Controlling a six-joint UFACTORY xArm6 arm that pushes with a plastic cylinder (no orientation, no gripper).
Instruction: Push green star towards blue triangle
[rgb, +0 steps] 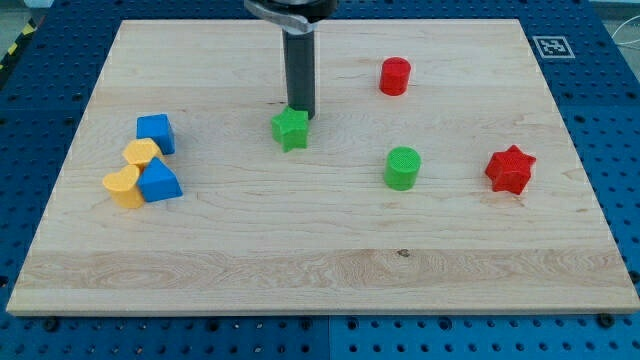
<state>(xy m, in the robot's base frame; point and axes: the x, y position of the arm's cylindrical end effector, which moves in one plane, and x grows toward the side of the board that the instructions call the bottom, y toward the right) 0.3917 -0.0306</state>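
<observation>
The green star (290, 129) lies on the wooden board, a little left of the view's centre. My tip (301, 112) stands at the star's upper right edge, touching or nearly touching it. The blue triangle (159, 182) lies at the view's left, pressed against a yellow block (123, 186). The star is well to the right of the triangle and slightly higher in the view.
A blue cube (155, 131) and a second yellow block (141, 152) sit just above the triangle. A red cylinder (395, 76) is at the upper right, a green cylinder (402, 167) right of centre, a red star (510, 169) at the right. The board (320, 270) rests on a blue perforated table.
</observation>
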